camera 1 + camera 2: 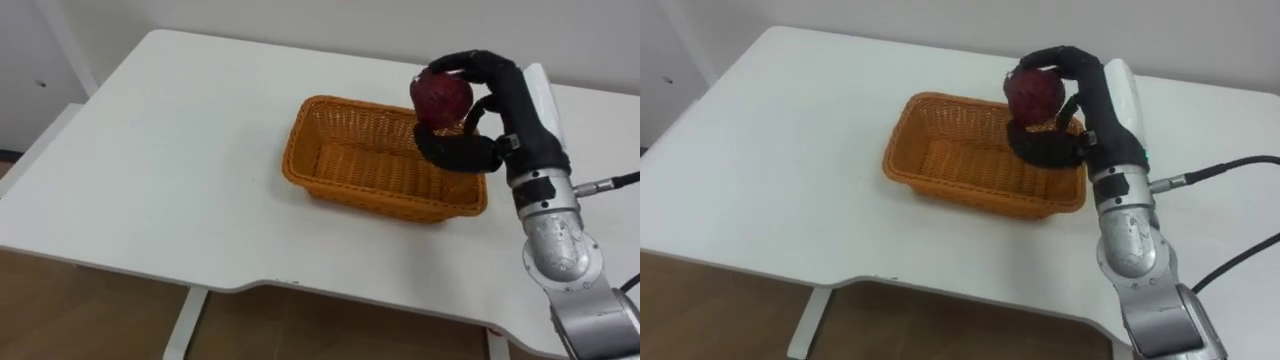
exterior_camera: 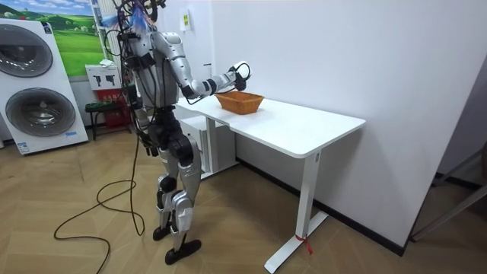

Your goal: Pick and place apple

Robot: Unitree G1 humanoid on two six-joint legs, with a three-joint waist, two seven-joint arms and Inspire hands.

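Note:
My right hand (image 1: 500, 110) (image 1: 1085, 100) holds a dark red apple (image 1: 440, 97) (image 1: 1033, 94), fingers curled over its top and thumb under it. The apple hangs above the right end of an orange wicker basket (image 1: 340, 160) (image 1: 940, 155), which stands on the white table (image 1: 170, 170) (image 1: 770, 160) and has nothing lying in it. In the room view I stand at the table's end on the room view's left, right arm stretched out, the hand (image 2: 238, 73) just over the basket (image 2: 240, 101).
The white table (image 2: 304, 125) stands against a white wall; its near edge runs across the bottom of the eye views. A washing machine (image 2: 38, 84) and a small stool (image 2: 103, 110) stand behind me. Wide bare tabletop lies left of the basket.

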